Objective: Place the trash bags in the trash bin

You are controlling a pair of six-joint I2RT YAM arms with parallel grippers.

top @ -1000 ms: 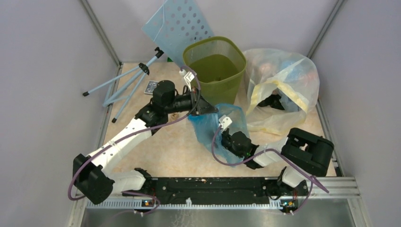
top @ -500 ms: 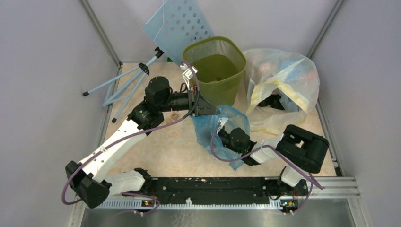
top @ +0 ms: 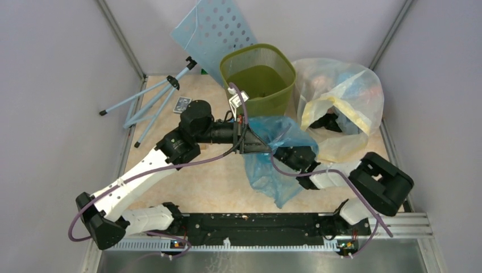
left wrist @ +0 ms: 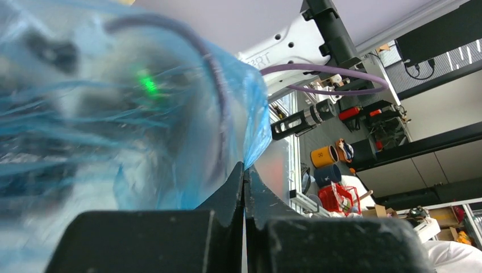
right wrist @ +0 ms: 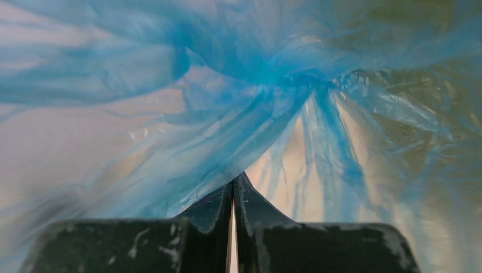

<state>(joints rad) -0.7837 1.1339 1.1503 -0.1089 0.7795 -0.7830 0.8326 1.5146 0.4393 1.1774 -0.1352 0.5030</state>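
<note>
Both pairs of jaws are closed. The left gripper (left wrist: 244, 170) pinches an edge of the light-blue trash bag (top: 277, 173) between fully met fingers. The right gripper (right wrist: 234, 183) is likewise shut, with the bag's gathered pleats meeting beyond its tips. On the table (top: 199, 176), a large clear yellowish bag (top: 341, 96) stands just right of the olive-green trash bin (top: 271, 105), and a perforated light-blue panel (top: 219, 28) leans behind the bin. The trash bag hangs between the two arms, bunched at the left gripper just in front of the bin's near wall, with its tail draping toward the arm bases. None of it is inside the bin, and whether the tail touches the table cannot be told. The step in hand is judged to be opening up the bag, with the right gripper working inside it. Once it is open, raise both grippers together until the tail can clear the near rim, because a dragged tail could catch there or tip the light bin. Hold the spacing between the grippers roughly fixed, as thin film is apt to slip or tear if the arms pull apart. Route the right arm away from the yellowish bag's loose plastic. Release only when the bulk of the bag is over the opening. Crinkly film traps air and may spring back out, so a downward push may be needed.
</note>
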